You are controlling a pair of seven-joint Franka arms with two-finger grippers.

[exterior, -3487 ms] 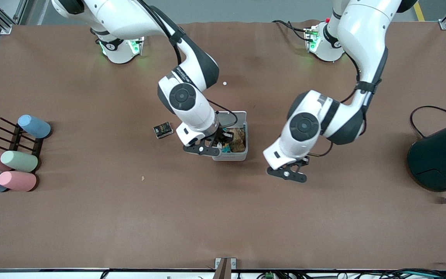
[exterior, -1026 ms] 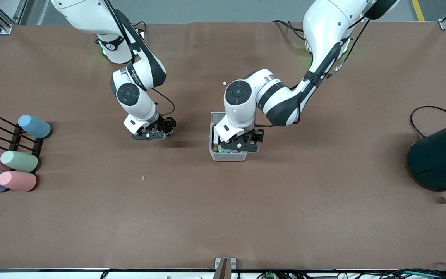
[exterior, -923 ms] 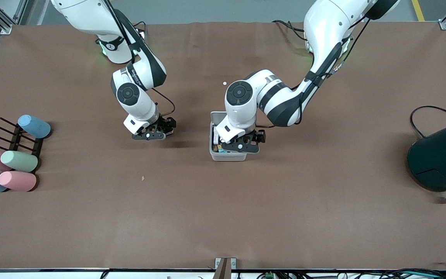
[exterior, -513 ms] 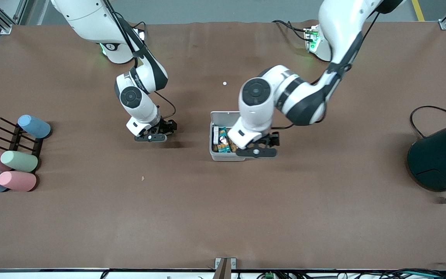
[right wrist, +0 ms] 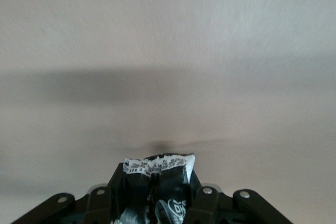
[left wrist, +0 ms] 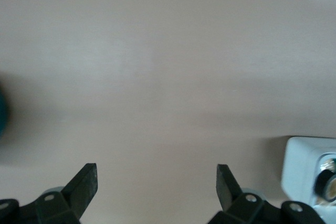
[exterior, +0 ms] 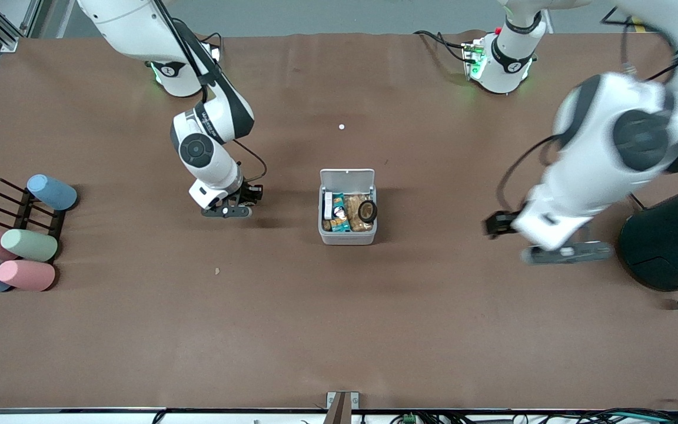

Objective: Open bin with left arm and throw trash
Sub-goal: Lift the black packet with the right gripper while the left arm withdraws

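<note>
Right gripper [exterior: 243, 207]: fingers clamped on the black packet [right wrist: 156, 182], low over the bench [exterior: 339, 330], at 9 o'clock from the grey box.
Left gripper [left wrist: 156, 195]: fingers spread wide, nothing held, at 3 o'clock from the grey box, beside the dark bin [exterior: 671, 241].
Grey box: tape ring [exterior: 368, 209] inside among wrappers.

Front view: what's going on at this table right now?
A grey box stands mid-table, holding items, including a tape ring. The right hand is low at the table left of the grey box, toward the right arm's end, gripping a black packet between its fingers. The left hand hangs open over bare table near the dark teal bin, holding nothing.
</note>
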